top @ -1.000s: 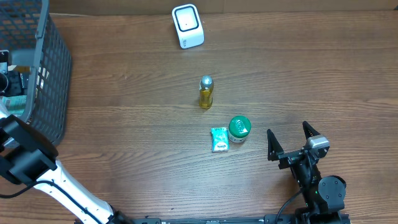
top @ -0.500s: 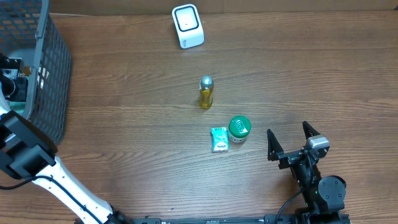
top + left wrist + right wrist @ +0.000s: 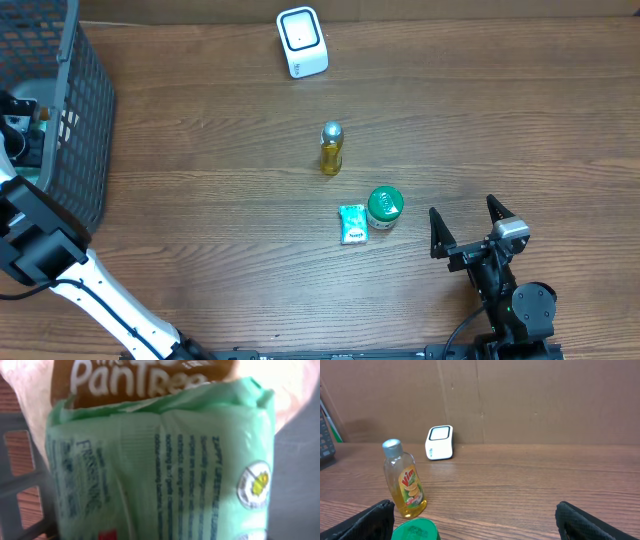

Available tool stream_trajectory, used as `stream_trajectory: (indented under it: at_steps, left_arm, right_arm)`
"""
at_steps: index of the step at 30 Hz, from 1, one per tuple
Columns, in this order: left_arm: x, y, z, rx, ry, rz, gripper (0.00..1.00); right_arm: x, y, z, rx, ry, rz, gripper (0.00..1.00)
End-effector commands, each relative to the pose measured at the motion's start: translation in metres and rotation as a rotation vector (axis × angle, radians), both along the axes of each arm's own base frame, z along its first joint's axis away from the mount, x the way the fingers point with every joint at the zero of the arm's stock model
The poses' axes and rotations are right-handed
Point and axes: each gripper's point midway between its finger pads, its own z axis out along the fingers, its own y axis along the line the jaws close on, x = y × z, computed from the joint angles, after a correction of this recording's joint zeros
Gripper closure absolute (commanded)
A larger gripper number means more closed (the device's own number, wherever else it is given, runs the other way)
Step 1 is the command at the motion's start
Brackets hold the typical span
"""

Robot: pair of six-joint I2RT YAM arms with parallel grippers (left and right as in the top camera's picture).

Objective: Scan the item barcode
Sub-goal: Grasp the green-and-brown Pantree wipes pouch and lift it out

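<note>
Overhead: right tool (image 3: 462, 207) wide near front edge of table (image 3: 200, 200); left tool (image 3: 20, 115) inside basket (image 3: 85, 120), state unclear.

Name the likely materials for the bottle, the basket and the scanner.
Bottle: clear, glossy plastic by the look, since yellow liquid shows through it. It has a printed label.
Basket: grey open mesh with a matte finish, probably moulded plastic, though coated wire is possible.
Scanner: smooth white shell, apparently plastic, with a dark-rimmed window.

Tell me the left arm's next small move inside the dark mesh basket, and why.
Probably close the left gripper on the pale green plastic packet: it fills the left wrist view inside the dark grey mesh basket.
</note>
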Motion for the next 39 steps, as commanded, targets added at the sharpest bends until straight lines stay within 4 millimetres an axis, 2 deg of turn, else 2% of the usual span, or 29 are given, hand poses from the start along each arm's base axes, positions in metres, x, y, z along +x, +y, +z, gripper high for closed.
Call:
stream_trajectory:
  at_steps: [1,4,6,10,12,17,21,24,28,33,36,39]
  left_arm:
    - [-0.013,-0.003,-0.036,-0.061,0.064,0.012,0.59]
    - [-0.013,-0.003,-0.035,-0.069,0.050,0.062,0.65]
    - [-0.009,-0.002,-0.028,-0.073,0.021,0.128,0.66]
    - [0.004,0.004,0.008,-0.058,-0.064,0.234,0.67]
    - [0.012,0.006,0.037,-0.049,-0.126,0.274,0.68]
    - [0.030,-0.004,0.129,-0.063,-0.338,0.352,0.67]
    - [0.026,-0.016,0.201,-0.031,-0.477,0.392,0.68]
    - [0.015,-0.027,0.252,-0.018,-0.580,0.429,0.69]
    - [0.001,-0.054,0.312,-0.060,-0.715,0.420,0.71]
    - [-0.018,-0.107,0.375,-0.131,-0.847,0.369,0.72]
    - [-0.027,-0.145,0.398,-0.152,-0.871,0.322,0.73]
    - [-0.032,-0.192,0.401,-0.198,-0.836,0.246,0.73]
  right_arm:
    - [0.001,-0.001,-0.003,-0.001,0.003,-0.007,0.00]
    - [0.001,-0.001,-0.003,-0.001,0.003,-0.007,0.00]
    - [0.001,-0.001,-0.003,-0.001,0.003,-0.007,0.00]
    - [0.001,-0.001,-0.003,-0.001,0.003,-0.007,0.00]
    - [0.001,-0.001,-0.003,-0.001,0.003,-0.007,0.00]
    - [0.001,-0.001,-0.003,-0.001,0.003,-0.007,0.00]
    - [0.001,-0.001,-0.003,-0.001,0.003,-0.007,0.00]
    - [0.001,-0.001,-0.003,-0.001,0.003,-0.007,0.00]
    - [0.001,-0.001,-0.003,-0.001,0.003,-0.007,0.00]
    - [0.001,-0.001,-0.003,-0.001,0.003,-0.007,0.00]
    - [0.001,-0.001,-0.003,-0.001,0.003,-0.007,0.00]
    - [0.001,-0.001,-0.003,-0.001,0.003,-0.007,0.00]
